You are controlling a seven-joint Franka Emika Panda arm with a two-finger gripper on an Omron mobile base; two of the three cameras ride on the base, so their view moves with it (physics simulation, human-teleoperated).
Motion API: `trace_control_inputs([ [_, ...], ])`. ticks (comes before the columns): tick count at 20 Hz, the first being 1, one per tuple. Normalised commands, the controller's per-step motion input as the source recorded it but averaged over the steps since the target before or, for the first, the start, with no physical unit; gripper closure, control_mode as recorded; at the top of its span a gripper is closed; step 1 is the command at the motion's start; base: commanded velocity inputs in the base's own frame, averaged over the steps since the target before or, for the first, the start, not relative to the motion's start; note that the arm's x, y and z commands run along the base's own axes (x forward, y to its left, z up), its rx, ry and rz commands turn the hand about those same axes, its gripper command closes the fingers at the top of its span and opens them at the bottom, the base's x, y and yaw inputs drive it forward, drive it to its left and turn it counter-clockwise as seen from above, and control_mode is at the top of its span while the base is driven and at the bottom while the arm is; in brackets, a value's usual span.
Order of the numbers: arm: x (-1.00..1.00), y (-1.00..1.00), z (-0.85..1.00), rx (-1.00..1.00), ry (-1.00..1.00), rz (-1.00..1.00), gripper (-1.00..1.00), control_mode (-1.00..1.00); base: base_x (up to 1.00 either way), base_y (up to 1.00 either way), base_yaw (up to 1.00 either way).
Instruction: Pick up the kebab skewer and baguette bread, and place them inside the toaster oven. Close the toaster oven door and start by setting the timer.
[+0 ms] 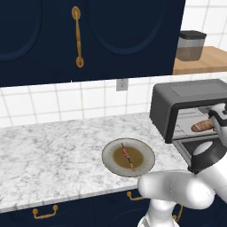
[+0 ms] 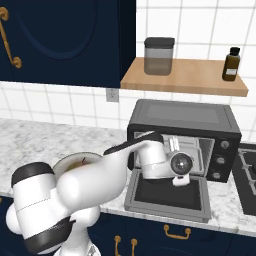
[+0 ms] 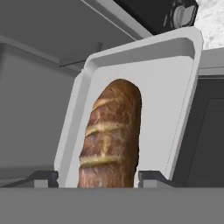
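Observation:
The baguette bread (image 3: 111,135) lies on the pale tray (image 3: 175,87) inside the toaster oven (image 2: 180,117), and also shows at the oven mouth (image 1: 203,126). My gripper (image 3: 98,177) reaches into the oven with a finger on each side of the loaf. The right fingertip (image 3: 153,177) sits at the crust, while the left one stands a little off it. The toaster oven door (image 2: 167,197) hangs open and flat toward me. The kebab skewer (image 1: 128,156) rests on the round plate (image 1: 111,153) on the counter, left of the oven.
A wooden shelf above the oven carries a grey-lidded jar (image 2: 158,56) and a brown bottle (image 2: 230,64). The oven's knobs (image 2: 223,145) are on its right face. A stove top (image 2: 247,170) lies to the right. Dark cabinets hang overhead.

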Motion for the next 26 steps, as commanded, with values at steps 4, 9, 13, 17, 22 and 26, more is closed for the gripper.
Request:
trace_control_inputs([
  [4, -0.06, -0.15, 0.37, 0.02, 0.0, 0.0, -1.0, -1.0, 0.0, 0.0, 0.0],
  [9, -0.61, -0.04, 0.46, 0.0, 0.0, 0.01, -1.0, -1.0, 0.0, 0.0, 0.0],
  [13, -0.59, 0.7, 0.2, 0.0, -0.01, 0.19, -1.0, -1.0, 0.0, 0.0, 0.0],
  [17, -0.15, 1.0, 0.13, -0.04, 0.0, 0.32, -1.0, -1.0, 0.0, 0.0, 0.0],
  [22, -0.14, 1.0, 0.12, -0.1, 0.0, 0.31, -1.0, -1.0, 0.0, 0.0, 0.0],
  [26, -0.12, 1.0, 0.1, -0.1, 0.0, 0.29, -1.0, -1.0, 0.0, 0.0, 0.0],
])
